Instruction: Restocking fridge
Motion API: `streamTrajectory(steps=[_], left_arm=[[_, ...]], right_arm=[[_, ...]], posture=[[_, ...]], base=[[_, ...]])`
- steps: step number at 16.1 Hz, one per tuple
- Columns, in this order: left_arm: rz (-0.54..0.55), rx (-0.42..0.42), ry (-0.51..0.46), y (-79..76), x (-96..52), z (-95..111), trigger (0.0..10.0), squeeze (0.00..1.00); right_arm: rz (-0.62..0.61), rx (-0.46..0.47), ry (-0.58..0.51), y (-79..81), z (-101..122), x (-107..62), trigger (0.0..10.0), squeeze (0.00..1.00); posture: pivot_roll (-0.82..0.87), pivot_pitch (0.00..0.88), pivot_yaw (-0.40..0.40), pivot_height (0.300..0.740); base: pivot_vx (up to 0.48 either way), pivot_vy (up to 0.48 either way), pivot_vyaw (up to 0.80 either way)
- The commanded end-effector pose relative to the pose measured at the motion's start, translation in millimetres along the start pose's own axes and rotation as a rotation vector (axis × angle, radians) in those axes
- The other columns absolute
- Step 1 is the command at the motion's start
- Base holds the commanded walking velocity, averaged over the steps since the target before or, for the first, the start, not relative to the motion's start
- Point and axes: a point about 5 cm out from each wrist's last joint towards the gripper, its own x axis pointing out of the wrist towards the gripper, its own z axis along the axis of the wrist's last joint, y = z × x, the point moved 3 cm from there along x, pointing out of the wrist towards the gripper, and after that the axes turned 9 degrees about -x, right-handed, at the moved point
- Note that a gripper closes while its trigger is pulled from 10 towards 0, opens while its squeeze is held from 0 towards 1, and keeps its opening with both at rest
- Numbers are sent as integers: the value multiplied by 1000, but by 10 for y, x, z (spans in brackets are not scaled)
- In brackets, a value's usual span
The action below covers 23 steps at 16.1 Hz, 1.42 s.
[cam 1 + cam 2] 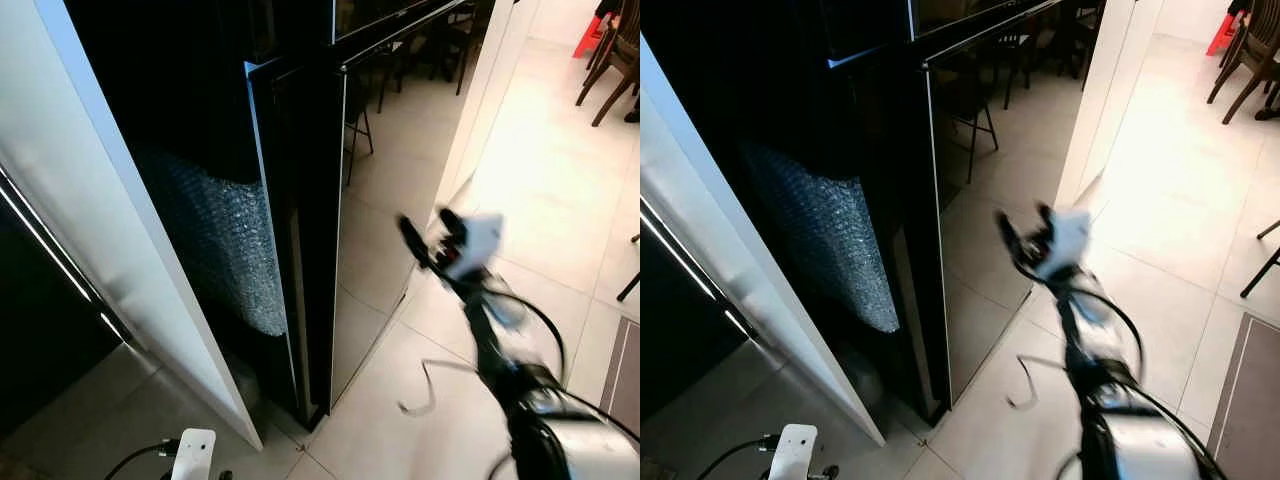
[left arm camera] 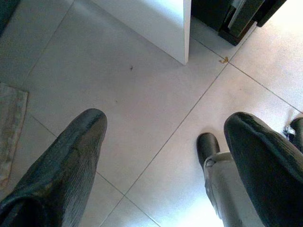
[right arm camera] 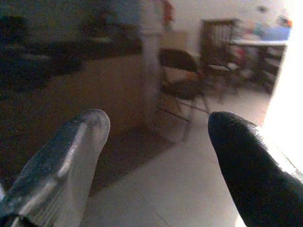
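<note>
The right gripper (image 1: 428, 238) was raised near the black fridge door (image 1: 300, 220), fingers apart, nothing held. The left gripper (image 2: 163, 156) was likewise spread. The door was judged heavy, glossy, best taken at its edge.

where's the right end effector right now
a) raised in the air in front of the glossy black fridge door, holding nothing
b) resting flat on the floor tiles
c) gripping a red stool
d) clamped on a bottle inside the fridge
a: the right end effector is lifted, its fingers spread and empty, facing the black fridge door, whose glossy front reflects chairs.
</note>
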Motion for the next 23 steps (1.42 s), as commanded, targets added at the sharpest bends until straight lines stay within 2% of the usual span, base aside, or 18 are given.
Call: streamTrajectory(steps=[1,2,3,4,5,6,7,9,10,12,14,16,19,23], left_arm=[[4,6,32,24,-9,-71,10000,0],[4,7,34,28,-10,-76,10000,0],[6,7,37,38,-12,-85,10000,0],[6,7,38,42,-12,-86,10000,0],[8,10,40,52,-13,-92,10000,0],[8,14,44,57,-17,-108,10000,0],[8,14,52,58,-23,-136,10000,0],[7,14,59,60,-28,-161,10000,0],[6,15,61,60,-28,-164,10000,0],[1,20,63,53,-30,-172,10000,0],[2,24,64,51,-32,-179,10000,0],[23,-15,68,91,-38,-198,10000,0],[29,-10,78,121,-48,-237,10000,0],[32,-15,49,131,-20,-119,10000,0]], right_arm=[[-67,44,102,-90,-263,-167,10000,0],[-108,65,194,-125,-484,-321,10000,0],[-164,99,371,-130,-873,-630,10000,0],[-178,103,420,-118,-972,-718,10000,0],[-197,117,538,-63,-1196,-926,10000,0],[-219,128,708,22,-1469,-1222,10000,0],[-221,186,842,180,-1702,-1531,10000,0],[-179,154,1013,395,-1932,-1919,10000,0],[-174,152,1041,448,-1976,-2014,10000,0],[-185,170,1037,491,-1999,-2077,10000,0],[-168,169,1039,524,-2010,-2102,10000,0],[-217,186,1051,515,-2022,-2130,10000,0],[-203,181,1056,524,-2023,-2128,10000,0],[-203,180,1060,531,-2019,-2098,10000,0]], posture=[[-52,2,20,740],[-52,1,22,740],[-51,0,21,740],[-51,0,21,740],[-50,0,23,740],[-51,0,24,740],[-45,0,24,740],[-36,0,24,740],[-33,0,23,740],[-36,0,25,740],[-44,0,25,740],[-40,0,22,740],[-33,0,22,740],[-34,0,25,740]], base=[[0,0,0],[0,0,0],[0,0,0],[0,0,0],[0,0,0],[0,0,0],[0,0,0],[0,0,0],[0,0,0],[0,0,0],[0,0,788],[0,0,784],[0,0,785],[0,0,786]])
